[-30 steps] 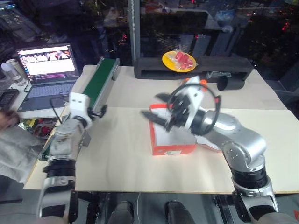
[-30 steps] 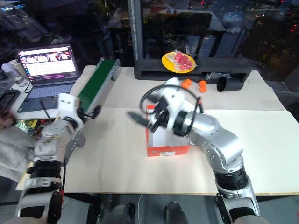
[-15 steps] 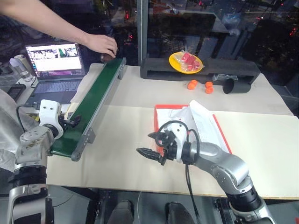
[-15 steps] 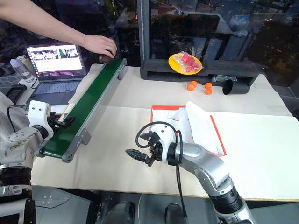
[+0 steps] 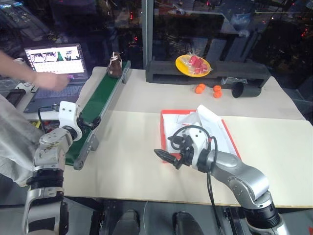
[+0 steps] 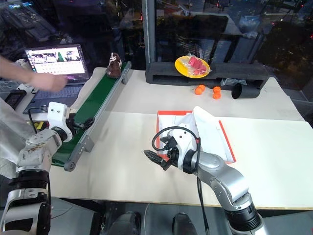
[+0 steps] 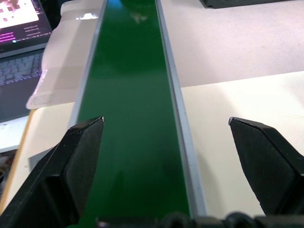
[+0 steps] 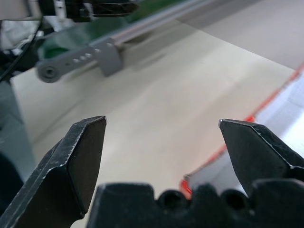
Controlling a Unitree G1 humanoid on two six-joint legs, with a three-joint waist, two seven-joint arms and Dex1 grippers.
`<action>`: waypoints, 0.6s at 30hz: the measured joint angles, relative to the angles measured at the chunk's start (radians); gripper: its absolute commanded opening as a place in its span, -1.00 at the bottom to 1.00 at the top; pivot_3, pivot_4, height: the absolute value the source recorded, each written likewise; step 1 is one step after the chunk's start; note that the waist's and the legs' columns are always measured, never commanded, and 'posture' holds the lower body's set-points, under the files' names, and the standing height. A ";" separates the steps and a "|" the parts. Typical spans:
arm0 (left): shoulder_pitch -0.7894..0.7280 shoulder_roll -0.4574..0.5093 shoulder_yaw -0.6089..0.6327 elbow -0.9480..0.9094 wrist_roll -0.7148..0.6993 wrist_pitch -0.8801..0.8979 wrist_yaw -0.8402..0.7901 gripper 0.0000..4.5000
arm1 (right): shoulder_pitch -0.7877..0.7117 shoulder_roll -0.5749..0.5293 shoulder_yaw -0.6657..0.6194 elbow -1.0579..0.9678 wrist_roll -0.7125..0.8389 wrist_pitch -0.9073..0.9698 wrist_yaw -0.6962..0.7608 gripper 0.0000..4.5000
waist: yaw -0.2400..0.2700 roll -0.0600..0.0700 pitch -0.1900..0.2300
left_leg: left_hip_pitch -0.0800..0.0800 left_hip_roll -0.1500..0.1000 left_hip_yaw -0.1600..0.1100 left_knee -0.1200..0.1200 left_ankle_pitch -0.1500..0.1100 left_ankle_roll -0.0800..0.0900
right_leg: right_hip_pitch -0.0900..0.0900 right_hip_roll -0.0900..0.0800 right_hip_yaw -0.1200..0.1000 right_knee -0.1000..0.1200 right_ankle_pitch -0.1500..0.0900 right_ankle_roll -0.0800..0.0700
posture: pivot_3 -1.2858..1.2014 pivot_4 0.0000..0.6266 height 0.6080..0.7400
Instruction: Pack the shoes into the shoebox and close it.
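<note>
Shoebox: lying open on the bench, lid folded back, white paper inside hiding its contents. One shoe: far end of the green conveyor; details hard to make out. My right hand: fingers spread wide, empty, just beside the box's near corner. My left hand: spread wide, empty, over the conveyor's near end.

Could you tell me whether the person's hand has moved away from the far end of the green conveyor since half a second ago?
Yes. The person's hand has drawn back from the belt's far end, leaving a shoe on the green conveyor, to above the laptop.
</note>
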 measured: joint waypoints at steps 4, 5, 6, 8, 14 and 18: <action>-0.006 -0.003 -0.008 0.032 0.015 -0.046 0.001 1.00 | 0.021 0.009 -0.023 -0.013 0.000 0.010 -0.031 0.99 | -0.002 0.000 0.000 | 0.000 0.000 0.000 0.000 0.000 0.000 | 0.000 0.000 0.000 0.000 0.000 0.000 | 0.03 -0.52 0.91; -0.009 -0.003 -0.016 0.040 0.028 -0.064 0.002 1.00 | 0.021 0.014 -0.027 -0.016 0.000 0.012 -0.039 0.99 | -0.002 0.000 0.000 | 0.000 0.000 0.000 0.000 0.000 0.000 | 0.000 0.000 0.000 0.000 0.000 0.000 | 0.03 -0.52 0.91; -0.011 -0.003 -0.024 0.047 0.039 -0.078 0.004 1.00 | 0.022 0.014 -0.027 -0.021 -0.001 0.014 -0.043 0.99 | -0.002 0.000 0.000 | 0.000 0.000 0.000 0.000 0.000 0.000 | 0.000 0.000 0.000 0.000 0.000 0.000 | 0.03 -0.52 0.91; -0.011 -0.005 -0.027 0.053 0.049 -0.094 0.014 1.00 | 0.025 0.011 -0.027 -0.022 -0.003 0.018 -0.045 0.99 | -0.002 0.000 0.000 | 0.000 0.000 0.000 0.000 0.000 0.000 | 0.000 0.000 0.000 0.000 0.000 0.000 | 0.03 -0.52 0.91; -0.017 -0.005 -0.022 0.087 0.068 -0.127 0.055 1.00 | 0.024 0.009 -0.042 -0.019 -0.004 0.023 -0.052 0.99 | -0.001 -0.001 0.000 | 0.000 0.000 0.000 0.000 0.000 0.000 | 0.000 0.000 0.000 0.000 0.000 0.000 | 0.03 -0.52 0.91; -0.018 -0.010 -0.020 0.097 0.074 -0.146 0.077 1.00 | 0.018 0.009 -0.047 -0.009 -0.008 0.023 -0.055 0.99 | 0.000 -0.001 0.000 | 0.000 0.000 0.000 0.000 0.000 0.000 | 0.000 0.000 0.000 0.000 0.000 0.000 | 0.03 -0.52 0.91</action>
